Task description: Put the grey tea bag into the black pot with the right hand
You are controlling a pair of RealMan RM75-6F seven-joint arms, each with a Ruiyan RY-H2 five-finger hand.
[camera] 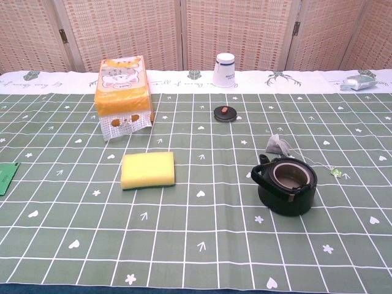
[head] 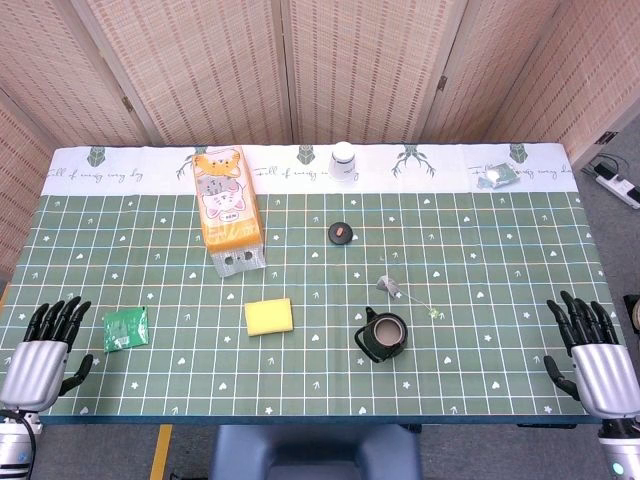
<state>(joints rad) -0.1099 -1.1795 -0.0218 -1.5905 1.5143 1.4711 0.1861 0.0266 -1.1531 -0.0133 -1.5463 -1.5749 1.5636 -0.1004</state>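
Observation:
The grey tea bag [head: 388, 286] [camera: 278, 146] lies on the green mat just behind the black pot [head: 383, 336] [camera: 286, 185]; its string runs right to a small green tag [head: 435, 314] [camera: 336, 173]. The pot stands open, and its black lid [head: 342, 233] [camera: 225, 113] lies further back. My right hand [head: 592, 352] is held above the table's right front edge, fingers spread and empty, well right of the pot. My left hand [head: 45, 348] is held above the left front edge, also spread and empty. Neither hand shows in the chest view.
A yellow sponge [head: 268, 316] [camera: 147, 169] lies left of the pot. An orange snack package [head: 226, 206] [camera: 122, 95] sits at back left, a white paper cup [head: 343, 161] [camera: 225, 70] at back centre, a green packet [head: 125, 327] near my left hand, a wrapped packet [head: 497, 177] at back right.

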